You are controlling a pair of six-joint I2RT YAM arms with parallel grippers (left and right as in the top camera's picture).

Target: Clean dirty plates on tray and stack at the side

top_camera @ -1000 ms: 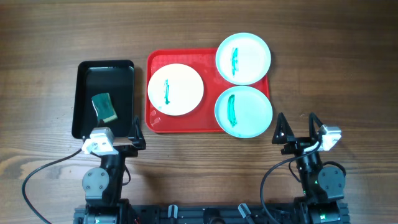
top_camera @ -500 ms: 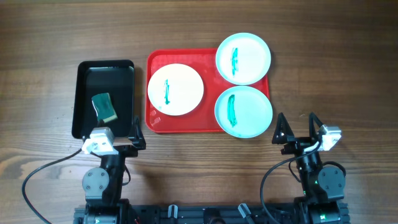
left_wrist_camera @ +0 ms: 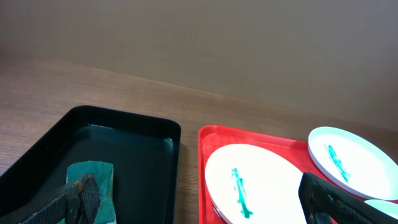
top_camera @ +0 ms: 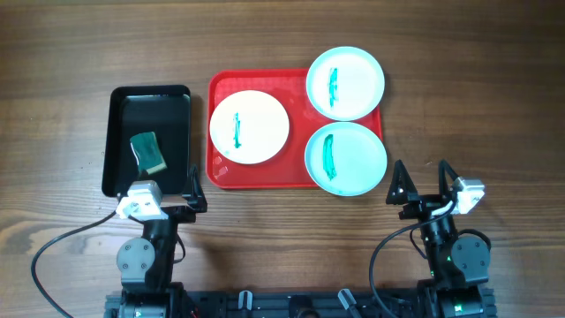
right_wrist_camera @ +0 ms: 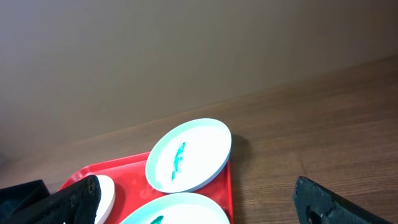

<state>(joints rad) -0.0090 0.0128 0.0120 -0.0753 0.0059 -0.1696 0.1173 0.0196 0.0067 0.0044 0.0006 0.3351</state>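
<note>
All three plates (top_camera: 250,126) lay smeared on the tray (top_camera: 219,176), none wiped or stacked, left fingers (top_camera: 192,187) and right fingers (top_camera: 397,185) apart, empty.

The overhead camera looks straight down on the whole bench (top_camera: 459,53). Each wrist camera sits low and close at the near edge, facing the wall (left_wrist_camera: 199,31); both share the red tray (left_wrist_camera: 249,133) and far aqua plate (right_wrist_camera: 193,152).
</note>
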